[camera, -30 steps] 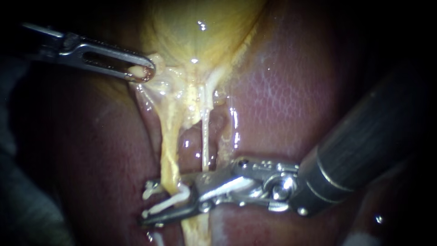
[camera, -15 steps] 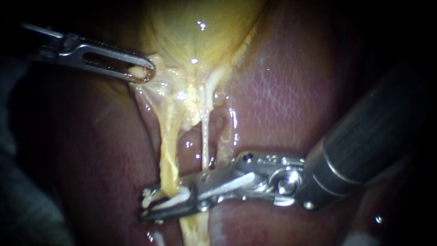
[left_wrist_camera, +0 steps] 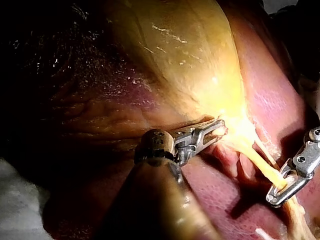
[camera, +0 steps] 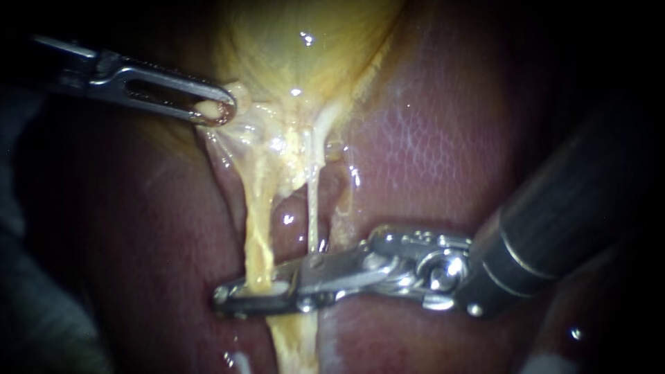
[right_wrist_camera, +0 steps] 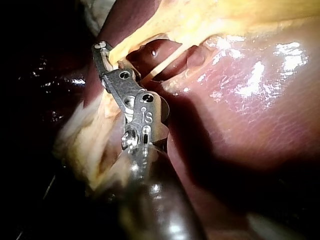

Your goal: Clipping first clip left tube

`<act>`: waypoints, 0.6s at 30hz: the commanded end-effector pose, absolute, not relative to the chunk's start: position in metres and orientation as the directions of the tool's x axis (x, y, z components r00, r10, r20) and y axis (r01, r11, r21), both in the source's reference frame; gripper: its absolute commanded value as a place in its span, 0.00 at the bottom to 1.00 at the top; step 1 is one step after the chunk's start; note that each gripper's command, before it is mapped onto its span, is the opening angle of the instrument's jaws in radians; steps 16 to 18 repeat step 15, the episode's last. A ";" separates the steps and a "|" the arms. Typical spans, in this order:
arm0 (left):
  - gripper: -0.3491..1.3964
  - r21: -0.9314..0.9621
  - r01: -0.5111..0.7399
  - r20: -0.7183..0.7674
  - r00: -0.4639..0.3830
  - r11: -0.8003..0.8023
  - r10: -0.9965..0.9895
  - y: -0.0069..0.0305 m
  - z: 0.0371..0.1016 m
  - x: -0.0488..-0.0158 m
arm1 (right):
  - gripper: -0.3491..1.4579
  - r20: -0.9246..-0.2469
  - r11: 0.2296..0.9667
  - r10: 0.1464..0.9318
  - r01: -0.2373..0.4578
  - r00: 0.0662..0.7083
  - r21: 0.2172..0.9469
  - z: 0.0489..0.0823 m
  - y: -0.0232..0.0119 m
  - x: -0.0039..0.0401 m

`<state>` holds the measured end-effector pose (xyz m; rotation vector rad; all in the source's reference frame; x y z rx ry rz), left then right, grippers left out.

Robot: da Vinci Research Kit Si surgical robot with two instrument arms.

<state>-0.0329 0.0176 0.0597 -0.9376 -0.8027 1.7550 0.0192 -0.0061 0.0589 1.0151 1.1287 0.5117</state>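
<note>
In the endoscope view, entering from nine to ten o'clock: slender silver slotted left instrument, claw closed on a pale fold at the lower rim of the glossy yellow gallbladder, both halves touching the tissue. Entering from three to four o'clock: dark-shafted, silver-tipped right instrument, claw lying crosswise near six o'clock. Squeezed almost fully together around the thick yellow left tube, with a sliver of white clip showing between the halves just beside the tube. At three o'clock of that tube and apart from it: thin pale second tube, lost from sight at the claw's upper edge. All around, wet dark-red liver.

In the left wrist view: left instrument pinching the narrow end of the gallbladder. Ahead and to one side, right instrument clasping the left tube.

In the right wrist view: right instrument closed across yellow tissue, liver beside it.
</note>
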 end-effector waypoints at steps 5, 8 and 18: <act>0.00 -0.839 -0.434 -0.238 -0.249 -0.328 0.939 0.0176 0.0597 -0.0329 | 0.00 -0.489 0.474 0.782 0.142 0.386 0.869 0.0590 -0.0061 0.0189; 0.00 -0.839 -0.434 -0.238 -0.249 -0.328 0.939 0.0176 0.0597 -0.0329 | 0.00 -0.490 0.475 0.781 0.142 0.386 0.869 0.0592 -0.0062 0.0189; 0.00 -0.839 -0.434 -0.238 -0.249 -0.328 0.939 0.0176 0.0597 -0.0329 | 0.00 -0.491 0.476 0.780 0.143 0.387 0.868 0.0594 -0.0064 0.0189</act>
